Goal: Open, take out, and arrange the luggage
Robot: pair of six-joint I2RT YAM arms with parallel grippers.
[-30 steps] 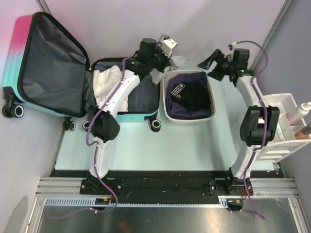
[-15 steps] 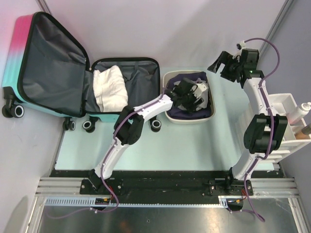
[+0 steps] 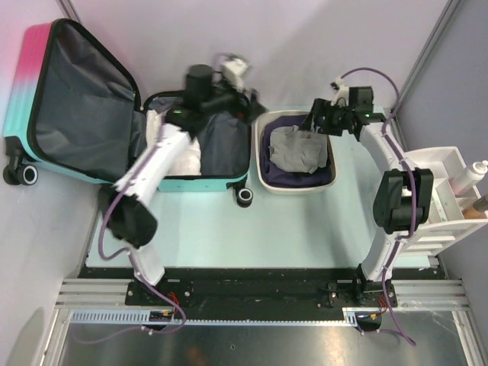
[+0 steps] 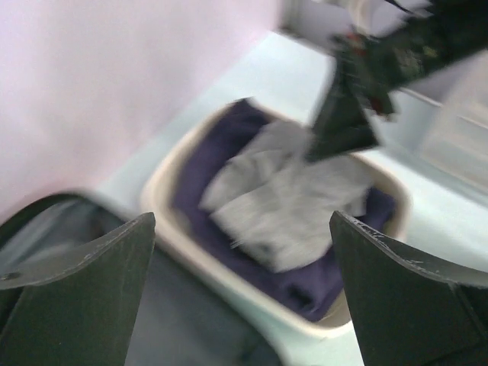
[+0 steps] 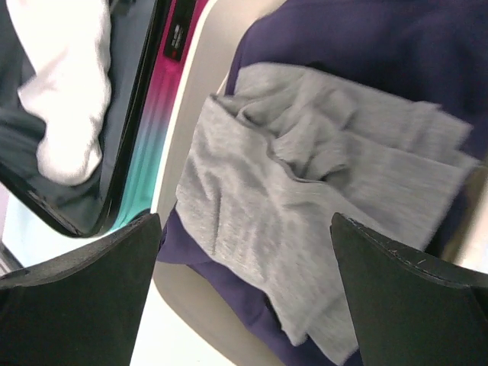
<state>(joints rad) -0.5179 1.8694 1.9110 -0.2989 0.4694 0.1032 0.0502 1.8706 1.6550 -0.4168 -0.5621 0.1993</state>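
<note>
The luggage (image 3: 76, 99) lies open at the left, its pink-to-teal lid up and its dark-lined base (image 3: 221, 145) flat beside it. A white cloth (image 3: 177, 149) rests in the base. A grey garment (image 3: 296, 149) lies crumpled on a navy garment (image 3: 324, 171) in the white tub (image 3: 258, 164). My left gripper (image 3: 248, 103) hangs open and empty over the base's far right corner. My right gripper (image 3: 319, 118) hovers open above the tub's far edge, over the grey garment (image 5: 320, 191). In the blurred left wrist view, the tub (image 4: 164, 221) and grey garment (image 4: 282, 191) show between open fingers.
A white compartment organiser (image 3: 450, 191) with bottles stands at the right edge. The luggage's wheels (image 3: 244, 197) poke toward the table's front. In the right wrist view the luggage's pink-teal rim (image 5: 164, 130) runs right beside the tub's wall (image 5: 194, 91).
My left gripper opened, left the grey garment in the tub and swung back left over the luggage. My right gripper moved down and left over the tub.
</note>
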